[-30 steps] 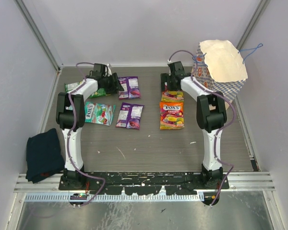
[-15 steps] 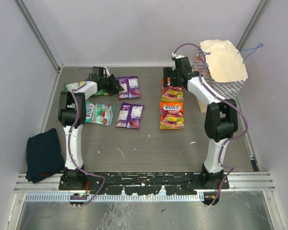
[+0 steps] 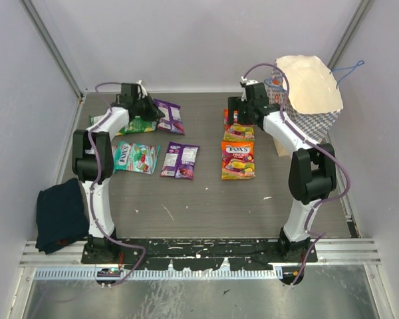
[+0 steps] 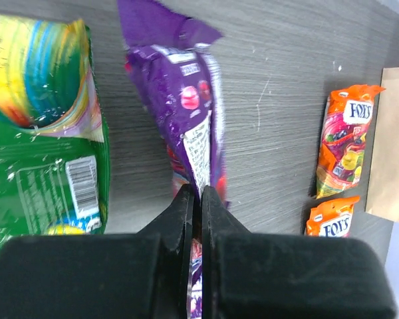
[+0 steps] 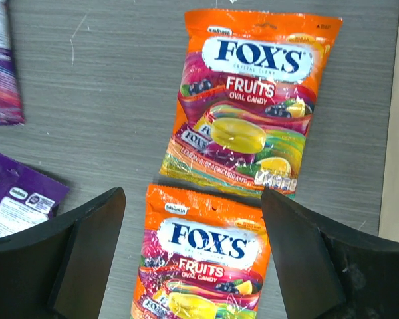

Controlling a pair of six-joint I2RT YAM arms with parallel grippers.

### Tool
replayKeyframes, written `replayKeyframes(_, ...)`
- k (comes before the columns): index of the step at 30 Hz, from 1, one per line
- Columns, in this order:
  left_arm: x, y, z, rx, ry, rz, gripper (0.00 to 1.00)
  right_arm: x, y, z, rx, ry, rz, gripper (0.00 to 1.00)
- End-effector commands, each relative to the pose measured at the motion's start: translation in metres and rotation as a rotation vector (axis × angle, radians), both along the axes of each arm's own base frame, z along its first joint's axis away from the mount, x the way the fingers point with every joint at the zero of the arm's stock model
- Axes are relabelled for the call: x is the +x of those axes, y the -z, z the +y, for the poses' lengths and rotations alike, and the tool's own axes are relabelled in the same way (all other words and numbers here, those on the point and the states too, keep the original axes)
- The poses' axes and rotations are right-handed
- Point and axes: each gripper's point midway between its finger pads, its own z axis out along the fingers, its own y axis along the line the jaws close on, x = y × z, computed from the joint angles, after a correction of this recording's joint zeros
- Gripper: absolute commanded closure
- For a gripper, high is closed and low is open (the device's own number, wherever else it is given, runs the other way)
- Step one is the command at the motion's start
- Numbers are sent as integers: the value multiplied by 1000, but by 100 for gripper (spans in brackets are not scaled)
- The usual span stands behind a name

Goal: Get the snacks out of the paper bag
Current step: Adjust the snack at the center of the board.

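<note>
Eight candy packets (image 3: 237, 159) out on the grey tabletop (image 3: 206, 206), all left of the paper bag (image 3: 326, 123). At the back left, left gripper (image 4: 201, 195) clamped shut on the end of one purple packet (image 4: 186, 113), foil pinched into a ridge between the fingers; unclear whether its far end rests on the table. Just beside it, two green packets (image 3: 134, 125) lying flat. Nearer the bases, two teal packets (image 3: 136, 157) and second purple packet (image 3: 181, 160) side by side. Toward the right, right gripper (image 5: 191, 199) poised above two orange ones, jaws spread wide, gripping nothing: orange Fox's Fruits packet (image 5: 249, 100) flat beyond the fingers, second orange packet (image 5: 203, 259) seen between them, edges meeting. Bag in the back right corner, blue-and-white checkered, cream inside showing from above, blue cord handle (image 3: 346, 68) sticking out to the right. Dark blue cloth (image 3: 61, 214) bunched at the near left edge, well apart from the packets.
</note>
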Motion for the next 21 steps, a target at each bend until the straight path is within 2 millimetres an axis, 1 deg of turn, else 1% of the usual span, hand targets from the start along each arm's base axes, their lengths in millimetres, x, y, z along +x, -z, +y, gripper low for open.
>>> replayKeyframes(1, -2, -89, 23, 119, -38, -186, 100, -3, -43, 4, 52, -10, -116, 11)
replayKeyframes(3, -7, -100, 30, 189, -61, -201, 100, -5, -43, 3, 51, -8, -116, 11)
replayKeyframes(5, -12, -113, 33, 286, -77, -223, 100, -6, -45, 4, 55, -10, -119, 11)
replayKeyframes(7, -17, -123, 32, 405, -88, -237, 100, -6, -47, 6, 66, -15, -120, 11)
replayKeyframes(10, -26, -129, 22, 620, -67, -237, 100, -7, -50, 8, 81, -22, -120, 11)
replayKeyframes(12, -34, -126, 15, 767, -60, -207, 100, -9, -49, 9, 88, -25, -117, 11)
replayKeyframes(15, -33, -119, 8, 953, -58, -188, 100, -11, -48, 12, 101, -34, -116, 11)
replayKeyframes(17, -34, -111, 8, 1103, -57, -164, 100, -12, -48, 13, 107, -41, -116, 11)
replayKeyframes(18, -32, -101, 6, 1180, -50, -150, 100, -13, -47, 13, 108, -43, -114, 11)
replayKeyframes(19, -31, -97, 5, 1245, -53, -145, 100, -14, -48, 14, 111, -45, -117, 11)
replayKeyframes(21, -29, -90, -2, 1333, -45, -148, 100, -15, -46, 14, 114, -46, -115, 11)
